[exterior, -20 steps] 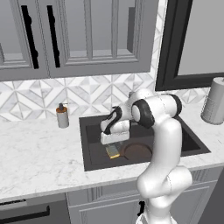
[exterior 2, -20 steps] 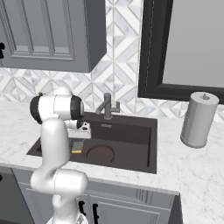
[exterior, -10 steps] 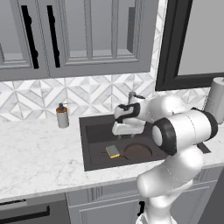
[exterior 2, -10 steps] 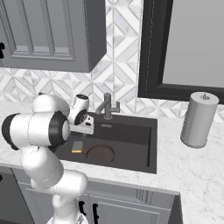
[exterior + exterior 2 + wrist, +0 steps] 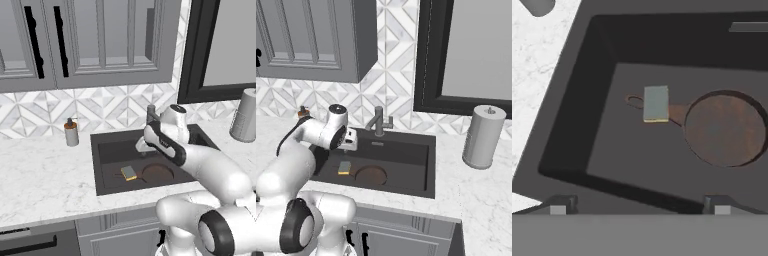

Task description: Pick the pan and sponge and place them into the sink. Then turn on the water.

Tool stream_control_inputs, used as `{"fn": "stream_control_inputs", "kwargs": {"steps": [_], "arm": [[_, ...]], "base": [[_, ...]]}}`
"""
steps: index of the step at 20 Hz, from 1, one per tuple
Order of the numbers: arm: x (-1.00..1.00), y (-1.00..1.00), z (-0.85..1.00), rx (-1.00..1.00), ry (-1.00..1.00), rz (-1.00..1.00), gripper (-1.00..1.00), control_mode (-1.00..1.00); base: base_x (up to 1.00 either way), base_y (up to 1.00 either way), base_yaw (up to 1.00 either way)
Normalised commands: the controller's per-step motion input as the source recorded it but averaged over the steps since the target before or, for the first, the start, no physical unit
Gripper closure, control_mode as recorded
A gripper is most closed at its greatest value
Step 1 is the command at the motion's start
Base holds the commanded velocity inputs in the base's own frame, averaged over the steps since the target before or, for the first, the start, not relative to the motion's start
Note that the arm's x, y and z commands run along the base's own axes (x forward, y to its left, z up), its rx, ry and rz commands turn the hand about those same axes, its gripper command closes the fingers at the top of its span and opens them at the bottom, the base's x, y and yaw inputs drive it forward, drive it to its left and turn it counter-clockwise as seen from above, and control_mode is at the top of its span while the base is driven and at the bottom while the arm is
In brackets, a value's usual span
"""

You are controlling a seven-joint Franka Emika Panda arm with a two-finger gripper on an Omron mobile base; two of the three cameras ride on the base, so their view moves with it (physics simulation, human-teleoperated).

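With pan (image 5: 726, 128) and sponge (image 5: 656, 103) in the sink (image 5: 577, 120), I hold my empty hand (image 5: 637, 206), fingers apart, judging the stiff faucet lever (image 5: 389, 120) needs a sideways push.

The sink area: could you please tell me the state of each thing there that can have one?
Small round dark brown frying pan: lying flat in the sink.
Small rectangular grey-green and yellow sponge: resting across the pan's handle.
Large dark grey recessed sink: dry, no water visible.
Grey metal faucet: not running.
Gripper: open, empty, above the sink.
Upper cabinet doors: closed.
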Motion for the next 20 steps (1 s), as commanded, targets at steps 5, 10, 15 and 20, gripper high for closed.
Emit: {"fn": "stream_control_inputs", "kwargs": {"steps": [5, 10, 15, 20], "arm": [[-0.45, -0.21, 0.66, 0.0, -0.06, -0.09, -1.0, -1.0], [0.01, -0.66, 0.14, 0.14, 0.02, -0.07, -1.0, -1.0], [0.25, -0.87, 0.06, 0.34, 0.09, -0.05, -1.0, -1.0], [0.07, -0.87, 0.09, 0.42, 0.07, 0.0, -1.0, -1.0]], "base": [[0.0, 0.0, 0.0], [0.0, 0.0, 0.0], [0.0, 0.0, 0.0], [0.0, 0.0, 0.0]]}}
